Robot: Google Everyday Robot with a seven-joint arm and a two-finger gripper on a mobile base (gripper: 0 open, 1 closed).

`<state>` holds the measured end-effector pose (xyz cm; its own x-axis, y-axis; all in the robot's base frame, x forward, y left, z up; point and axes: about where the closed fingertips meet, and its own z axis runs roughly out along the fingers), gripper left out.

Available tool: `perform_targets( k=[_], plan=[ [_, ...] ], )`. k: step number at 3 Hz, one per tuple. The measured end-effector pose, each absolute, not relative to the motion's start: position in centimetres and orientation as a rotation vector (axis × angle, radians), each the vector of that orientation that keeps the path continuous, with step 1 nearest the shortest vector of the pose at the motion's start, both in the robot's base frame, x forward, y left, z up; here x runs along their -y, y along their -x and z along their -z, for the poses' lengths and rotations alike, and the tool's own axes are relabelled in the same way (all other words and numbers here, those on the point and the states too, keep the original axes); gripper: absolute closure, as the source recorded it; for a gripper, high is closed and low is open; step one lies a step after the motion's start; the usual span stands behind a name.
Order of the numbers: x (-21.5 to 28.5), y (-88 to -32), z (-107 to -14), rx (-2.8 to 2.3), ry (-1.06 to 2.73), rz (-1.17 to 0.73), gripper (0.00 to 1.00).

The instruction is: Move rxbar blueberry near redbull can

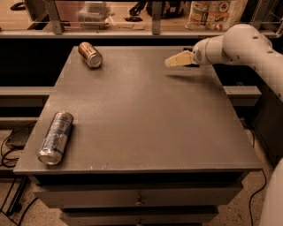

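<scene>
The redbull can [55, 137] is slim and silver with blue panels. It lies on its side near the front left edge of the grey table [146, 119]. My gripper [173, 61] hangs low over the table's far right part, pointing left, far from the redbull can. The rxbar blueberry shows in part behind my gripper, at the table's far right.
A shorter brown can [90, 54] lies on its side at the table's far left corner. A shelf with bags and boxes [212, 13] runs behind the table. Cables lie on the floor at the left [13, 145]. Drawers sit under the table top.
</scene>
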<state>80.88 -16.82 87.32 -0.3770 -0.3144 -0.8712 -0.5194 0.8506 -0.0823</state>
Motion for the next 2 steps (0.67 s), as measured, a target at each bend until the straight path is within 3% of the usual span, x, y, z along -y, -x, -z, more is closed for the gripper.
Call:
perform_targets(
  k=[2],
  plan=[
    [18.6,-84.4,-85.0,-2.002,0.418,-0.35,0.0]
  ],
)
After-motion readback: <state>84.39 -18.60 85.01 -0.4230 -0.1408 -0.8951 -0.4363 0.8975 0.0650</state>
